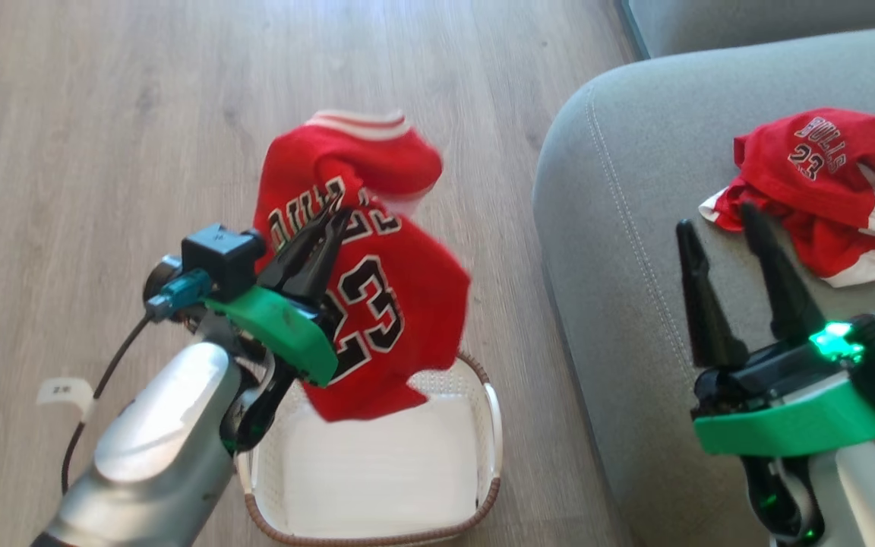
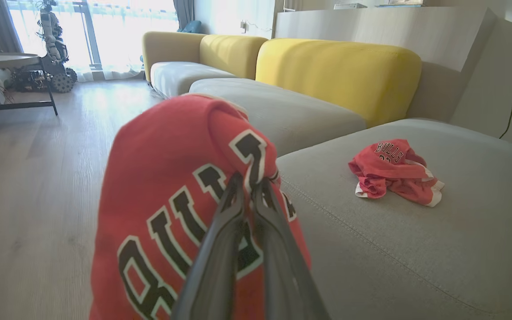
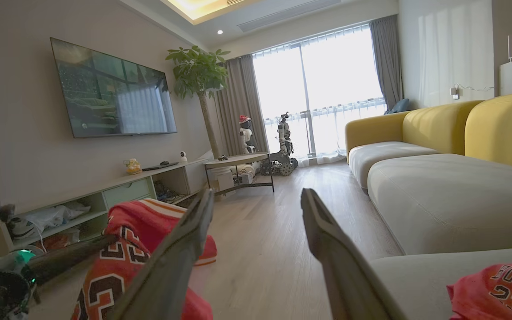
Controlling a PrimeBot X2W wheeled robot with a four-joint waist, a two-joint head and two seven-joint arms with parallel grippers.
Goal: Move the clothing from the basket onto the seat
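My left gripper (image 1: 339,213) is shut on a red Bulls 23 jersey (image 1: 377,304) that hangs in the air above the white basket (image 1: 492,425) on the floor. In the left wrist view the same jersey (image 2: 167,186) drapes over the closed fingers (image 2: 220,249). Another red jersey (image 1: 825,190) lies crumpled on the grey seat (image 1: 635,251), also seen on the seat (image 2: 416,249) as a bundle (image 2: 391,171). My right gripper (image 1: 720,215) stands open over the seat's front part, just short of that jersey, with nothing between its fingers (image 3: 331,249).
The basket's inside looks bare and white. Wooden floor (image 1: 103,114) stretches left and behind. A yellow-backed sofa (image 2: 336,71) runs on past the seat. A round table (image 3: 238,162), a TV wall unit (image 3: 118,191) and parked robots (image 3: 282,142) stand far off.
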